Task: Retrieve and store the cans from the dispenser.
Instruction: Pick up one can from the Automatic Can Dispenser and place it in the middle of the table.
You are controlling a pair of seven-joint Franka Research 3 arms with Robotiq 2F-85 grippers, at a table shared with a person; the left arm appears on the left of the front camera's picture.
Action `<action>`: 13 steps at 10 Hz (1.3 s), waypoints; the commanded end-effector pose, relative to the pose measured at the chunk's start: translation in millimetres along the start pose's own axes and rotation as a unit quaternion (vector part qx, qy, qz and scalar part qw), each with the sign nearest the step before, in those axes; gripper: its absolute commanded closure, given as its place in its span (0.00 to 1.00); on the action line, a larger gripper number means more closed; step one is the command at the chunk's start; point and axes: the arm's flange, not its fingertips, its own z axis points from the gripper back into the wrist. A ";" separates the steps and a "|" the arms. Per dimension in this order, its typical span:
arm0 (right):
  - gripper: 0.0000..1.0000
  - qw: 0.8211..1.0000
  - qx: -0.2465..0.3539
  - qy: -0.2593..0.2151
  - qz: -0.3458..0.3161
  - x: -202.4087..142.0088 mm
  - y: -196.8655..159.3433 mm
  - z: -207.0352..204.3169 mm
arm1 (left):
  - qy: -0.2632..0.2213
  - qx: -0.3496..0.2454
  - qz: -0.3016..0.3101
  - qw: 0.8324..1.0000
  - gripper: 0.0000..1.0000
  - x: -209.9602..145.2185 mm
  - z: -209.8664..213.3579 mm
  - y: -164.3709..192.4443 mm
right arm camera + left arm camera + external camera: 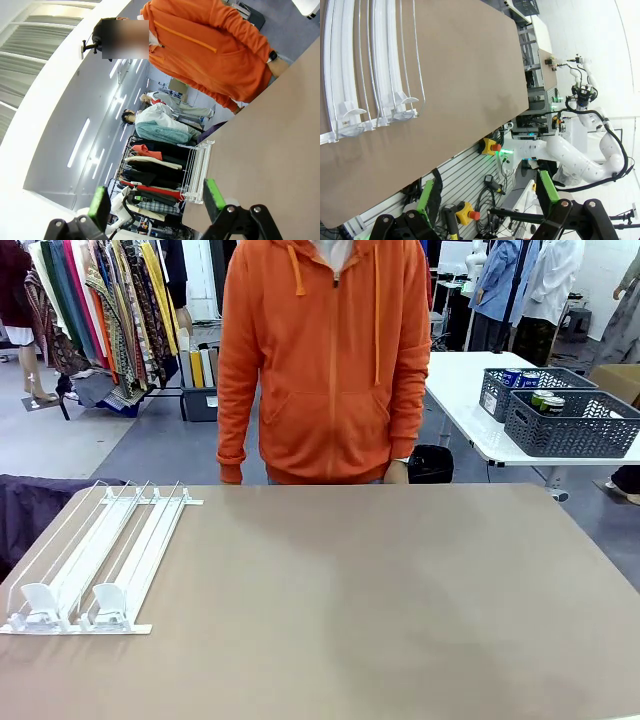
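Both tools wide apart, rack sitting on the desk

The dispenser (pixel 95 558) lies flat on the left side of the brown desk (pixel 380 600), and its lanes look bare. A person in an orange hoodie (pixel 325 360) stands at the far edge. The left tool (pixel 487 200) has its green fingers spread wide, holding nothing. The right tool (pixel 157 200) is spread wide too. Some cans (pixel 547 400) sit in a grey basket (pixel 570 425) on another table behind.

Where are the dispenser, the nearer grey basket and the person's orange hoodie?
dispenser (pixel 120 560), front view, on a white rail.
grey basket (pixel 565 435), front view, on its front wall.
orange hoodie (pixel 325 370), front view, on the chest.
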 end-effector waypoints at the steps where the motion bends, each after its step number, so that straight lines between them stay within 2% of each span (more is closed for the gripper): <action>1: 0.00 1.000 0.010 -0.007 0.010 2.5 2.2 -1.6 | -0.004 -0.010 -0.006 1.000 0.00 -0.1 0.8 -1.8; 13: 0.00 1.000 0.010 -0.007 0.010 2.5 2.2 -1.6 | -0.004 -0.010 -0.006 1.000 0.00 -0.1 0.8 -1.8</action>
